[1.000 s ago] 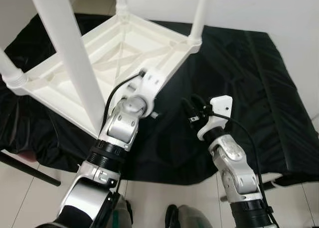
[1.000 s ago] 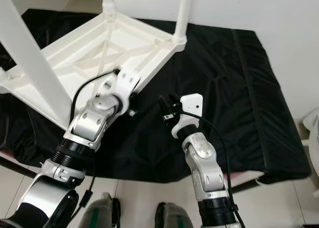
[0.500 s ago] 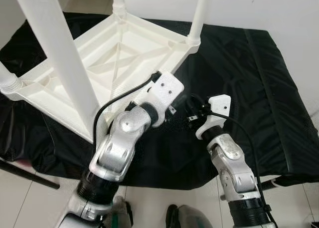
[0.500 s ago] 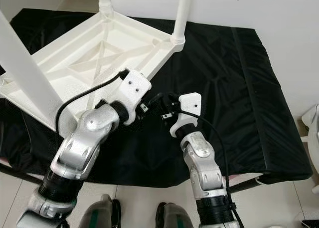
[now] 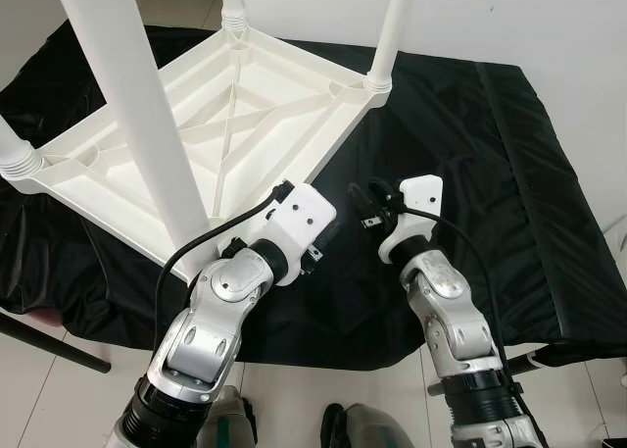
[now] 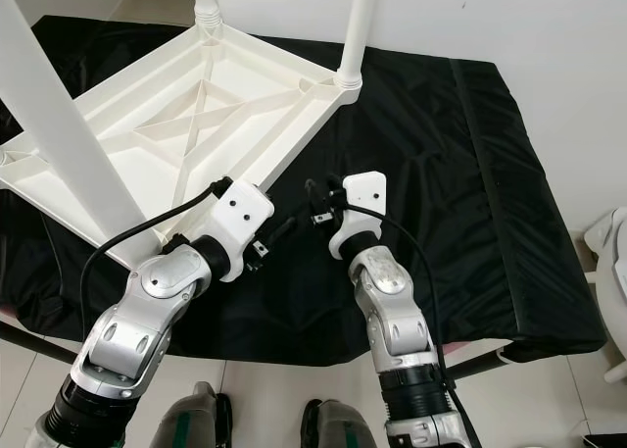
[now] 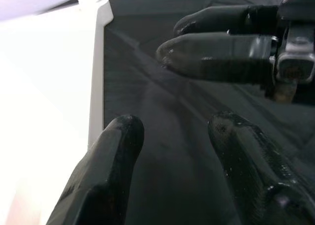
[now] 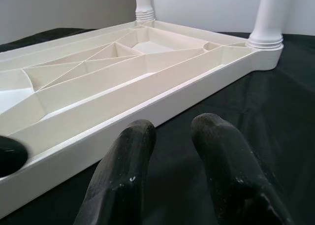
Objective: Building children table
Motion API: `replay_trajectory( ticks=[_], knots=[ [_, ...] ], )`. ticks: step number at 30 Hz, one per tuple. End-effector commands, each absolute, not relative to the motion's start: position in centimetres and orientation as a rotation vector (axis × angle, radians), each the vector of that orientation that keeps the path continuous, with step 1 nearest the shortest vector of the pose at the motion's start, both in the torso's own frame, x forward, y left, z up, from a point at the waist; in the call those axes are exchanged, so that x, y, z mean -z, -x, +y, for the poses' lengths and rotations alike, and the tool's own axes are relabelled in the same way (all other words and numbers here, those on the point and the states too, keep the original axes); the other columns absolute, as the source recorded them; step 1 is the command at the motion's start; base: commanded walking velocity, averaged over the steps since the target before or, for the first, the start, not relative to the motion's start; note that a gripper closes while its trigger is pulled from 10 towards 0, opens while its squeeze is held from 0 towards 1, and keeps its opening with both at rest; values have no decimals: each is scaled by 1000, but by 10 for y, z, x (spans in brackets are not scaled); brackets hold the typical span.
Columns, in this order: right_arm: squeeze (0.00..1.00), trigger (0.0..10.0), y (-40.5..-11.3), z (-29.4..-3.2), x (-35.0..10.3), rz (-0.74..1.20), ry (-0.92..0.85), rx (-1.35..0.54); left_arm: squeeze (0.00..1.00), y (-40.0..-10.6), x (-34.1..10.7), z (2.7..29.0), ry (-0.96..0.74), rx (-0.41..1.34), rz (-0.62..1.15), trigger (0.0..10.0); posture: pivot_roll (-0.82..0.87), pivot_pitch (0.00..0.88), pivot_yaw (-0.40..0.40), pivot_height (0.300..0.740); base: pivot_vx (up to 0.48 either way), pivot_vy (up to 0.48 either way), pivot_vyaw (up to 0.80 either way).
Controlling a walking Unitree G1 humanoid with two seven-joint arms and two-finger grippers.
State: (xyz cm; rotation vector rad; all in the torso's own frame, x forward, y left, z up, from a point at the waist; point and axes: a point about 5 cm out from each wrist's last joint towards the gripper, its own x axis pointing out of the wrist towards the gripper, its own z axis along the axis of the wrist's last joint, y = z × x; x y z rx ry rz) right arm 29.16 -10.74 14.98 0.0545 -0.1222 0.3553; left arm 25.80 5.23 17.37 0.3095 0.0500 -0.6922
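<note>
A white plastic children's table (image 5: 333,139) lies upside down on a black cloth (image 5: 470,154), its ribbed underside facing up. Its round legs stand up from the corners, the nearest leg (image 5: 137,105) very close to me. My left gripper (image 5: 328,232) hovers low over the cloth just off the table's near right edge, open, with nothing between its fingers (image 7: 115,151). My right gripper (image 5: 362,201) sits beside it, a little further right, pointing at the same edge (image 8: 147,102). It is open and empty, its fingers (image 8: 123,180) a small gap apart.
The black cloth covers a low platform that ends near my feet (image 5: 362,433). A white wall (image 5: 490,17) runs along the back. A dark leg of the platform shows against the tiled floor at the lower left. Bare cloth stretches to the right of the table.
My left gripper has come away from the table's edge and moved back toward me, ending beside the right gripper. The right gripper has shifted slightly left toward the table.
</note>
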Motion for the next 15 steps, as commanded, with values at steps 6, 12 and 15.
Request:
replay_trajectory(
  ticks=[6, 12, 15],
  knots=[
    [0, 10000, -292, -106, -152, -128, -68, -360, 0, -285, -152, 50, -317, 467, 199, 10000, 28, 49, -51, 740, 0, 0, 0],
    [0, 10000, -297, -109, -149, -99, -52, -301, 0, -292, -152, 52, -322, 424, 219, 10000, 5, 58, -36, 740, 0, 0, 0],
    [0, 10000, -303, -112, -149, -94, -37, -253, 0, -295, -153, 51, -308, 408, 229, 10000, 4, 65, -34, 740, 0, 0, 0]
  ],
)
